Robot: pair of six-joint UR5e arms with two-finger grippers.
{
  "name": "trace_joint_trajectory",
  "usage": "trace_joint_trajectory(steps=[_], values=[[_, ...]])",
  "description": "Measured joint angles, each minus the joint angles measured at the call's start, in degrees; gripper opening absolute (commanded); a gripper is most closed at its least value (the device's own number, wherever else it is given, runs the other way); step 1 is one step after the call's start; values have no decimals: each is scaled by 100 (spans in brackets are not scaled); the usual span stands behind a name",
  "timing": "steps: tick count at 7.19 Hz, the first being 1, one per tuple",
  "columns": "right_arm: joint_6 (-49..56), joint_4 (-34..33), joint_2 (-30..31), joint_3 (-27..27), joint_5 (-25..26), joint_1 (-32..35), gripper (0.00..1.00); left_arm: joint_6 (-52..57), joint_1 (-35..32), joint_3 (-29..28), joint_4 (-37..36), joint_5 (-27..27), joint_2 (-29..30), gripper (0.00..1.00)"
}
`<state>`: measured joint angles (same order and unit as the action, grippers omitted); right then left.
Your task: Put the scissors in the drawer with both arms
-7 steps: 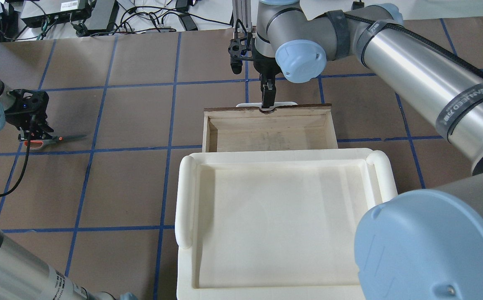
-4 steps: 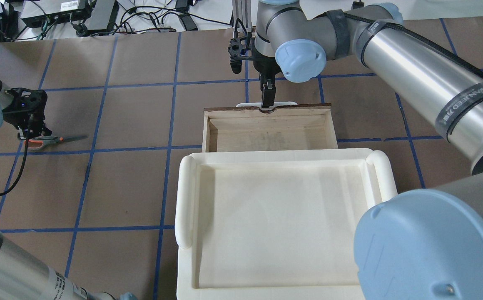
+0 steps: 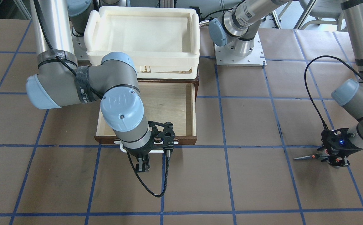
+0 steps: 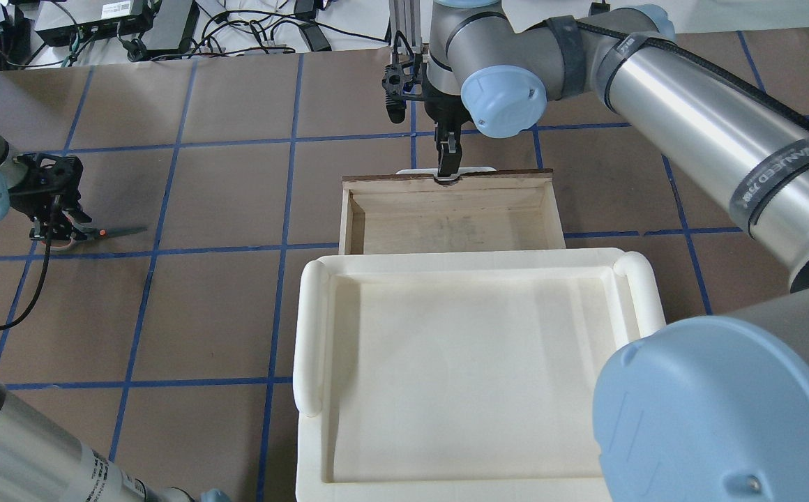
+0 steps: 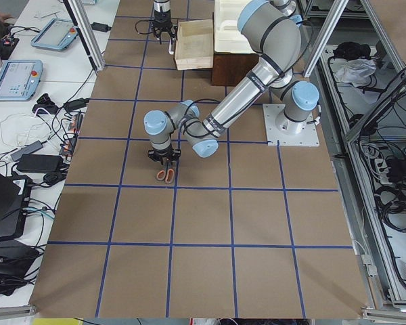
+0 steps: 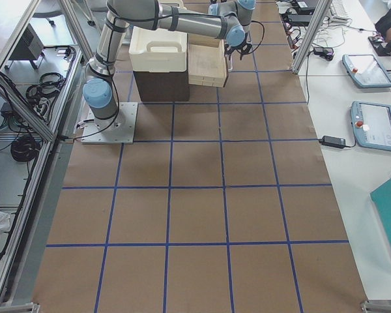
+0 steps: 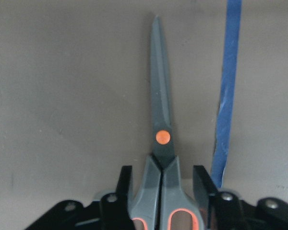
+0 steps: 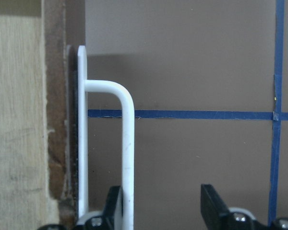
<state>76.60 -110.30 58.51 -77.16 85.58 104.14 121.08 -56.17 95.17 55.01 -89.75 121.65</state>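
Observation:
The scissors (image 4: 110, 231) lie flat on the brown table at the far left, blades pointing toward the middle; they also show in the front view (image 3: 303, 157). My left gripper (image 4: 61, 224) is down over their handles. In the left wrist view the scissors (image 7: 161, 110) sit between the open fingers (image 7: 125, 184), and a small gap shows at one side. The drawer (image 4: 347, 223) stands pulled out and holds nothing. My right gripper (image 4: 447, 166) is open at its white bar handle (image 8: 128, 153), with one finger (image 8: 114, 206) behind the bar.
A cream-white foam tray (image 4: 305, 328) sits on the dark cabinet (image 6: 159, 85) above the drawer, near the robot. Blue tape lines cross the table. Cables and electronics (image 4: 125, 21) lie beyond the far edge.
My left gripper opened partway over the scissors' handles, hiding most of the orange. The drawer front edged a little farther out with my right gripper.

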Motion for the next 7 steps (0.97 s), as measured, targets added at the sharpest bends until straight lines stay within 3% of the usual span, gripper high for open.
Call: trace_joint_trajectory(steps=[1,5,7], values=[[-13,0,4,0,-2,0,100,-3,0,1,-2,6,22,75],[-162,51,309,-3,79,-12,100,5,1,0,-50,-7,103,71],[-784,230,825,-28,90,-229,100,26,1,1,-69,6,143,49]])
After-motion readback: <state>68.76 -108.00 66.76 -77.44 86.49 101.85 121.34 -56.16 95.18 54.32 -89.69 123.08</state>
